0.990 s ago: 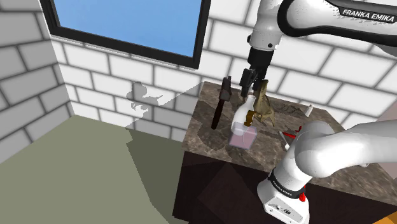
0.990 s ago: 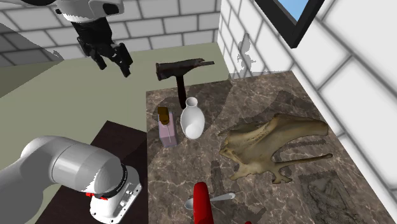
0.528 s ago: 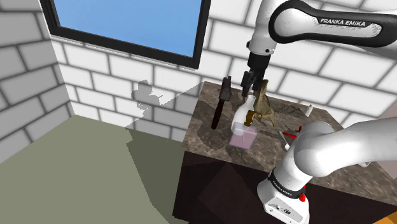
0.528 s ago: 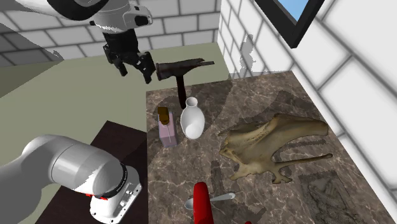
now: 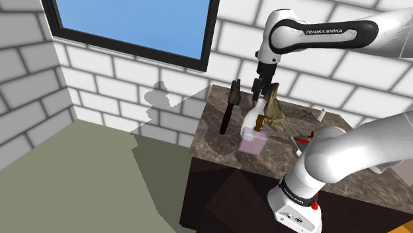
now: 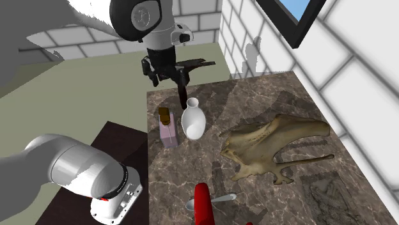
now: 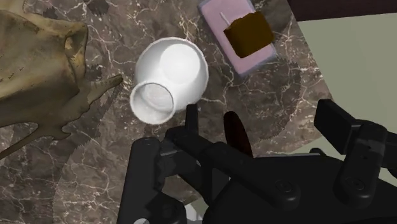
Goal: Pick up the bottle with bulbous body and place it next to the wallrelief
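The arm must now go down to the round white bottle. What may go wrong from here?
1. The gripper hangs right by the standing hammer; on the way down it may knock it over.
2. The pink bottle stands close beside the white bottle, near the table edge; a finger may push it off.
3. The round body may slip when gripped.

"FRANKA EMIKA", white lettering, on the dark arm link (image 5: 334,31)

Both exterior views overlook the countertop (image 6: 268,105); wrist looks straight down
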Robot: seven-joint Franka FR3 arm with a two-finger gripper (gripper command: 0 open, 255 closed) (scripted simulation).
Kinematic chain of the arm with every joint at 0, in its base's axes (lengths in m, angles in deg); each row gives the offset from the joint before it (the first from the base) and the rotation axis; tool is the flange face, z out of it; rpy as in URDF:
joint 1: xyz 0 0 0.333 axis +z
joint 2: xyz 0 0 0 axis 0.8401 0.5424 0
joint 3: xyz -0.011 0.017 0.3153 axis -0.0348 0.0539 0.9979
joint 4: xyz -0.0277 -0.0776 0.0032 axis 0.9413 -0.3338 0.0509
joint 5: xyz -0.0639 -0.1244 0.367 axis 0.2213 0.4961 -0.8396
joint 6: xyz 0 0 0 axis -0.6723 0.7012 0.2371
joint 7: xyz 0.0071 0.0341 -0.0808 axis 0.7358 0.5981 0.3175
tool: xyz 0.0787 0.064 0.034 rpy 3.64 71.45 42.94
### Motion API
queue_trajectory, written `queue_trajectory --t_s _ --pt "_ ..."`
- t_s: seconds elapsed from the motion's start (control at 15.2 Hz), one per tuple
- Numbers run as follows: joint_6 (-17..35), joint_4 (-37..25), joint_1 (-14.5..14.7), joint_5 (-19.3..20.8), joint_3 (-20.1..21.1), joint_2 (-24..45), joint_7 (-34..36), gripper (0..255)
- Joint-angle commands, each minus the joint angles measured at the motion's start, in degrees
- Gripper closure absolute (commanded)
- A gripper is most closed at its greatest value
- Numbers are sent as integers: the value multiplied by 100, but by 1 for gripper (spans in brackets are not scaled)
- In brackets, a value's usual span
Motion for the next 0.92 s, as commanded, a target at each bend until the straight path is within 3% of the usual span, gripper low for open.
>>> queue_trajectory --t_s 0.0,0.33,0.86 --pt "194 -124 -70 134 -267 307 -308 0" --pt "699 -483 -159 275 -853 1165 -992 0" --pt "1315 7 -206 351 -976 1289 -998 0"
